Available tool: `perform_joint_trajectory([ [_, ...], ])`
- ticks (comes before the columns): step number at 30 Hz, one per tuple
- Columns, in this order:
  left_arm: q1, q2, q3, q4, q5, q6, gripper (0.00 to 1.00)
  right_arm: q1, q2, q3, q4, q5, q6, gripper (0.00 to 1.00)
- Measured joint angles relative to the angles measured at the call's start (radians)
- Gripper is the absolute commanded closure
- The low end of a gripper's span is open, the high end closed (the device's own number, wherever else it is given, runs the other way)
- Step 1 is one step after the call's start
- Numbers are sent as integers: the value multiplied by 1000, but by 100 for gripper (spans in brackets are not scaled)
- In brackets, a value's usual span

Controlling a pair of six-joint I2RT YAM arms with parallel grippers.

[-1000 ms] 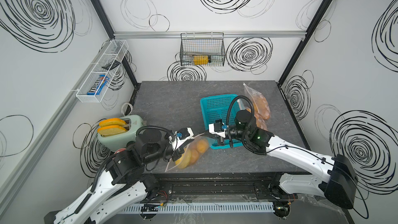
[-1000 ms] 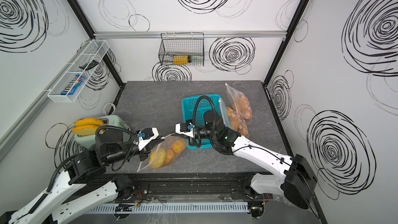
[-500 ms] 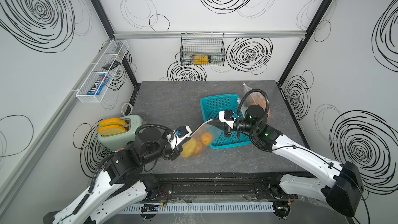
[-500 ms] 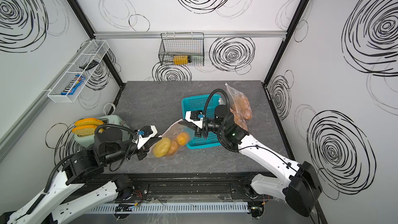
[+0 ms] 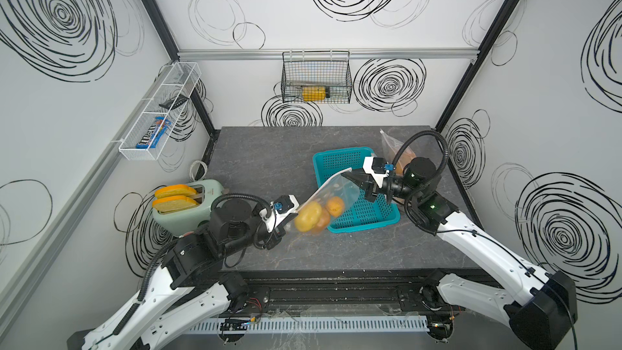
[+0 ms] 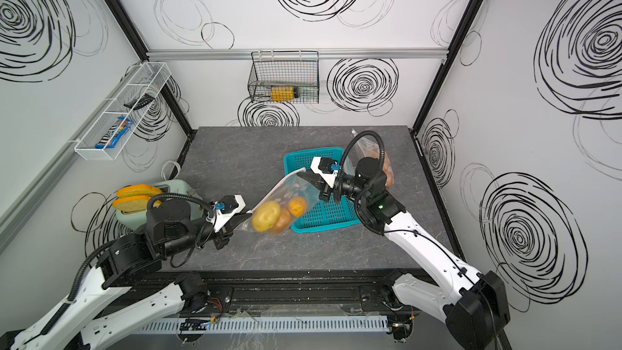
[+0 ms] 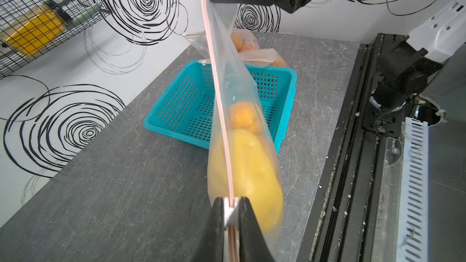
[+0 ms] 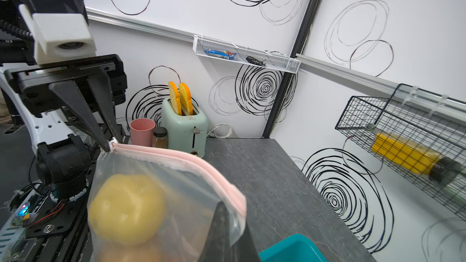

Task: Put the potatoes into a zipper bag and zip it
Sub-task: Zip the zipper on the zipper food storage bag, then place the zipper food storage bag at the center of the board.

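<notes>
On the left wall a white wire shelf (image 5: pixel 139 158) is holding a blue candy packet (image 5: pixel 153 132) whose white lettering is reading as "m&m's". Right of it, a mint toaster (image 5: pixel 188 210) is carrying two orange-crusted toast slices (image 5: pixel 175 198); the small emblem on its front is too small to read.

The left gripper (image 5: pixel 291 219) is clamping one end of the zipper bag (image 5: pixel 336 190), its jaws squeezing the pink zip strip between them, as the left wrist view shows (image 7: pixel 230 212). The bag is hanging slanted between both arms, the strip stretching taut. The potatoes (image 5: pixel 308 218) are lying inside it, bunching at the lower end near the left gripper: a pale yellow one in front, orange ones behind.

On the back wall a black wire basket (image 5: pixel 316 77) is holding a yellow jar (image 5: pixel 314 93), with no legible label. A teal basket (image 5: pixel 363 228) is sitting on the table beneath the bag's raised end. There the right gripper (image 5: pixel 350 176) is pinching the bag's other corner tight. Behind that arm, more filled bags (image 5: pixel 392 143) are lying on the table.
</notes>
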Motion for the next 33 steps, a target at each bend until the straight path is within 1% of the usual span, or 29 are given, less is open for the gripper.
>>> perform_joint_trajectory([
  [6, 0, -5, 0, 0, 0, 0, 99, -50, -20, 0, -3, -6, 21, 100],
  [12, 0, -10, 0, -7, 0, 0, 97, -74, -27, 0, -2, -6, 38, 100],
  [14, 0, -10, 0, -8, -2, -1, 79, -79, -27, 0, 0, -8, 47, 100],
  [15, 0, -11, 0, -7, -5, -2, 73, -80, -24, 0, 4, -11, 55, 100],
  [16, 0, -12, 0, -9, -8, 0, 65, -81, -19, 0, 14, -13, 66, 100],
  [18, 0, -16, -2, -5, -20, -5, 39, -86, 4, 5, 40, -16, 90, 100],
  [19, 0, -18, -3, 2, -31, -5, 30, -86, 24, 15, 50, -16, 101, 100],
  [22, 0, -21, -18, 62, -99, -36, 13, -88, 116, 100, 53, -8, 129, 100],
  [24, 0, -30, -37, 120, -154, -52, 8, -96, 183, 186, 48, 3, 142, 100],
  [27, 2, -56, -72, 191, -230, -73, 5, -161, 266, 318, 49, 24, 165, 100],
  [31, 6, -82, -106, 235, -272, -92, 4, -325, 339, 453, 48, 83, 188, 100],
  [33, 7, -90, -129, 249, -281, -103, 3, -405, 356, 483, 48, 125, 188, 100],
])
